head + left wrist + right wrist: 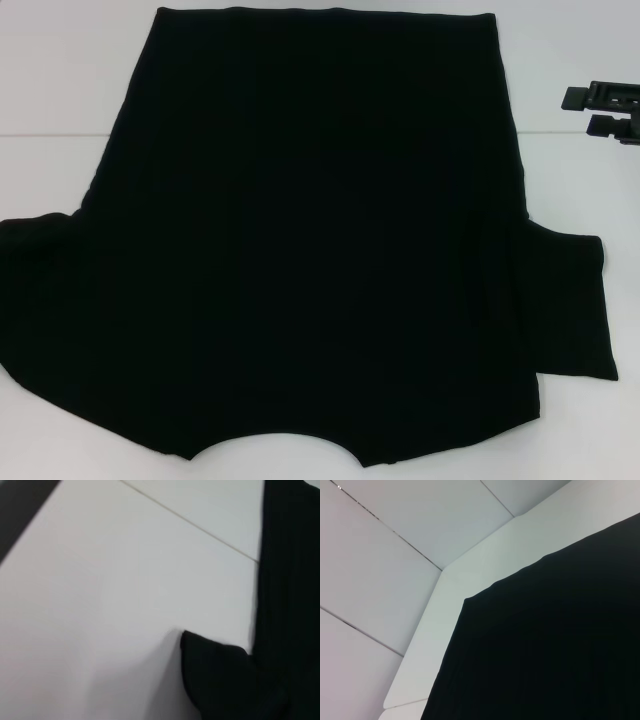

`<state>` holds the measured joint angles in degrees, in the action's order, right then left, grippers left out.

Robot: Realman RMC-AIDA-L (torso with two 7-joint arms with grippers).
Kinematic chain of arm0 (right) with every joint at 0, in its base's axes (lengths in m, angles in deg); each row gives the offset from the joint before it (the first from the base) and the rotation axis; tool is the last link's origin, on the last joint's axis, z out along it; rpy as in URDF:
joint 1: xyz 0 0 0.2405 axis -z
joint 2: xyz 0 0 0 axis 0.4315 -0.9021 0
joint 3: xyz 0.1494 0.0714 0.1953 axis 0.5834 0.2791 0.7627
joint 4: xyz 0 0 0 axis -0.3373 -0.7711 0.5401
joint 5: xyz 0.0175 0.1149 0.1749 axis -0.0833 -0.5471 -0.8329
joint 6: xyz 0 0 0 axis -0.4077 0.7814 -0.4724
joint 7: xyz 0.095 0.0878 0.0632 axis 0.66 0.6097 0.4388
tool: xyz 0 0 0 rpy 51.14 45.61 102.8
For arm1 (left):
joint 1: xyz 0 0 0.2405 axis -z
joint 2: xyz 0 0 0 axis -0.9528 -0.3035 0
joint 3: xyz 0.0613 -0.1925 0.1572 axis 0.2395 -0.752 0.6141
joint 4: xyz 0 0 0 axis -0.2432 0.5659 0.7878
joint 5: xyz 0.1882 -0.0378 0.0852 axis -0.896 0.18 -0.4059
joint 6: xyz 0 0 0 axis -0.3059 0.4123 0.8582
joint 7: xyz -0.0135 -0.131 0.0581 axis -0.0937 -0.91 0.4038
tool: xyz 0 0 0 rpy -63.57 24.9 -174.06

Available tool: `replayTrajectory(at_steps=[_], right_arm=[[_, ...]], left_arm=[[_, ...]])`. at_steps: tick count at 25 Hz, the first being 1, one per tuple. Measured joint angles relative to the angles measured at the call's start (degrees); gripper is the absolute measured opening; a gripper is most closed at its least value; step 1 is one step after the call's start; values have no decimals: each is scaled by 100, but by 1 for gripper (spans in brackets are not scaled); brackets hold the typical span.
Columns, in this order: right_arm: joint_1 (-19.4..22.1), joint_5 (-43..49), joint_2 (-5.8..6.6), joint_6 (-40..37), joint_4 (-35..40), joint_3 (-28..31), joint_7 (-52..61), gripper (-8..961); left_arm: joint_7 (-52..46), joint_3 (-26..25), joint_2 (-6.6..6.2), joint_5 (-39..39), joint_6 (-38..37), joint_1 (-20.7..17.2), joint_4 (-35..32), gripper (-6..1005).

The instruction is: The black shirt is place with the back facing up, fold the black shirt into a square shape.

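1. One black shirt point(310, 250) was counted, spread flat on one white table point(60, 70); no lettering was seen on its upper face.
2. Its straight hem was laid at the far side, and its curved neckline was seen at the near edge of the head view.
3. Two short sleeves were counted: one spread out to the left near side, one to the right.
4. The shirt was seen to fill most of the table's middle, with bare white surface left at the far left and far right.
5. One pincer was seen in the head view, the right gripper point(608, 112), held at the far right over bare table.
6. The shirt was placed to the left of that gripper and nearer than it, clearly apart from it and untouched by it.
7. Two black fingers were made out with a pale gap between them, so the right gripper was taken as released, with nothing grasped.
8. The left gripper was not seen in any view; only the table and a sleeve with the shirt's side edge were shown from the left wrist.
9. A corner of the shirt near the table's edge was shown from the right wrist.
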<state>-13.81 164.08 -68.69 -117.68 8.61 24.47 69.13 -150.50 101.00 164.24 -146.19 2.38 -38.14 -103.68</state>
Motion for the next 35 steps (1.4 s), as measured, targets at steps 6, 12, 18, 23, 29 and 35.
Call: replayTrajectory(at_steps=[6,12,18,23,29,35], right_arm=[[0,0,0,-9,0,0,2,758],[-1,3,0,-26,-3,-22,-11,757],[-1,11,0,-24,-9,-14,-43,757],[0,27,0,0,-9,-16,-51,757],[11,38,0,33,-8,-14,-59,757],[82,40,32,40,-9,-21,-70,757]], left_arm=[[-35,48,-73,-265,-71,168,-148,10],[-38,113,-111,-250,-587,350,-196,9],[-44,686,6,117,-1553,704,-151,21],[-450,1787,160,106,-1322,883,54,37],[-1227,2217,157,-133,-796,932,58,55],[-831,1238,95,129,-985,606,-498,187]])
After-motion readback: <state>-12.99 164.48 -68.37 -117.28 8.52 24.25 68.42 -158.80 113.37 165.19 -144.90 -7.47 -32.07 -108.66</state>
